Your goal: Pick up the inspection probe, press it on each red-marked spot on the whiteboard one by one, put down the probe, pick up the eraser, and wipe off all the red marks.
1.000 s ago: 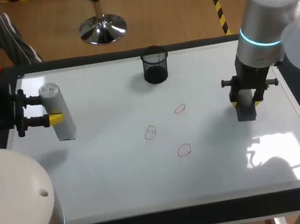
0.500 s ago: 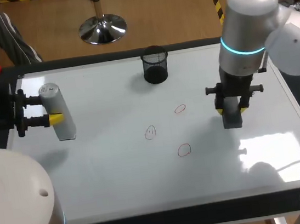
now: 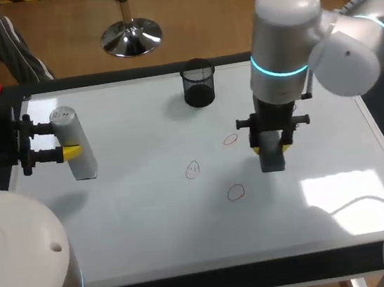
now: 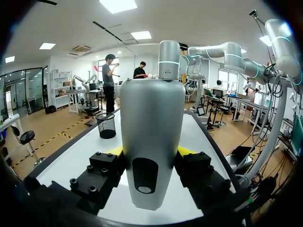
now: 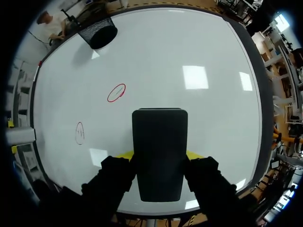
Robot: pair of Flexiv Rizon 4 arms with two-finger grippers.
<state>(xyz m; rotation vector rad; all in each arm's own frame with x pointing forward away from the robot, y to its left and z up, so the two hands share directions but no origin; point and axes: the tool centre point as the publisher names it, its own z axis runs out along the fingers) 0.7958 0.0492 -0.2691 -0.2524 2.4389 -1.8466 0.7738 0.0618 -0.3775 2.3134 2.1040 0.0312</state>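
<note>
the left gripper (image 3: 64,142) was clamped on the grey inspection probe (image 3: 78,148) over the whiteboard's (image 3: 145,220) left edge. the right gripper (image 3: 272,148) gripped the dark eraser (image 3: 273,161) just right of the red marks (image 3: 235,192).

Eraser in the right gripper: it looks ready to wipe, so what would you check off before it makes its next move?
1. Right gripper shut on the eraser: ok, a finger on each side in the right wrist view.
2. Red marks there to wipe: ok, three show on the whiteboard.
3. Eraser touching the whiteboard: not ok, it is held above it.
4. Probe put down: not ok, the left gripper holds it at the whiteboard's left edge.
5. Black mesh cup out of the way: ok, it stands apart from the red marks.
</note>
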